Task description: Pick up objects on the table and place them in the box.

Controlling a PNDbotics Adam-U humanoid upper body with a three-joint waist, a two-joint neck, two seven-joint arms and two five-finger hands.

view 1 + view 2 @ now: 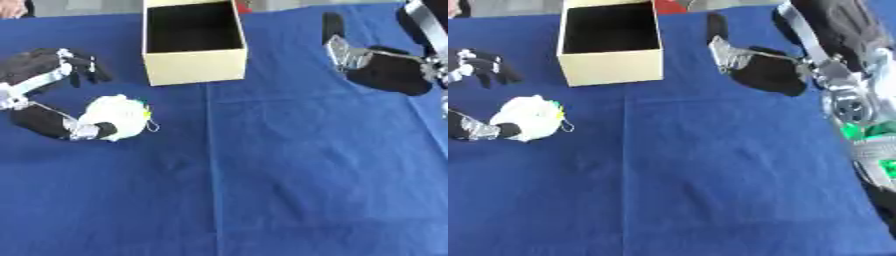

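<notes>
Matt blue cloth (289, 175) covers the table; the box (193, 65) looks like plain cardboard.

There is one box (194, 47) on the table — cream outside, dark inside, with its top open. There is one white round object (118, 116), soft-looking, with a little green and yellow on one side. There is one blue cloth (289, 170) and it covers the whole table. Two robot hands are in view — one left hand (44, 95) and one right hand (376, 62). I count no second object of any kind.
</notes>
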